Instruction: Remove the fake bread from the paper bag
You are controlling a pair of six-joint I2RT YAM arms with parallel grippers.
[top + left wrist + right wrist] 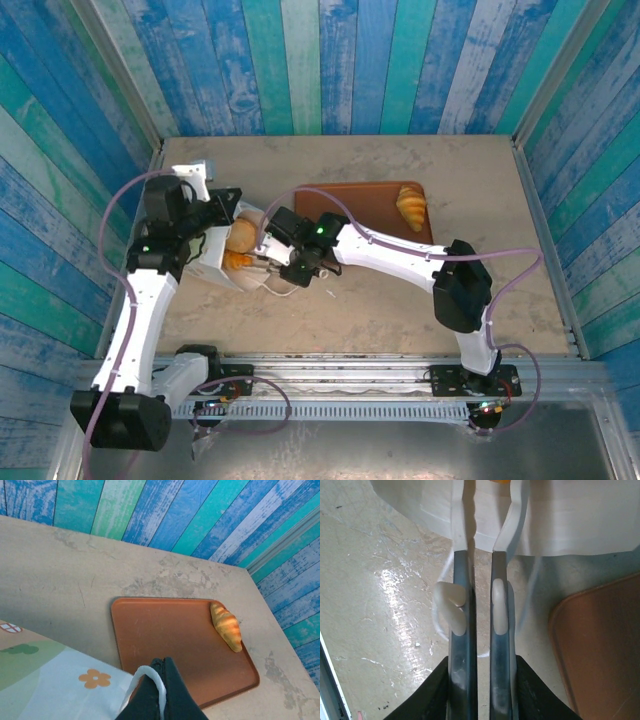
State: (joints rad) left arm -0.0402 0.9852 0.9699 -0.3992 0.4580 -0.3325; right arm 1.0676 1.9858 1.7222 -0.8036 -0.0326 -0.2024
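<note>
The paper bag (215,262) lies on its side left of centre, its mouth facing right. Golden fake bread (240,236) shows inside the mouth. One croissant (411,207) lies on the reddish-brown tray (345,200). My left gripper (162,672) is shut on the bag's white loop handle (150,672), beside the flower-printed side of the bag (55,672). My right gripper (264,262) reaches into the bag's mouth (560,525). Its fingers (461,595) stand a narrow gap apart. Their tips meet a bit of orange bread (501,481) at the frame's top edge, where any grip is hidden.
The tray (170,640) lies just right of the bag, with the croissant (226,626) at its far right corner. Blue and green plank walls close in the table on three sides. A metal rail runs along the near edge.
</note>
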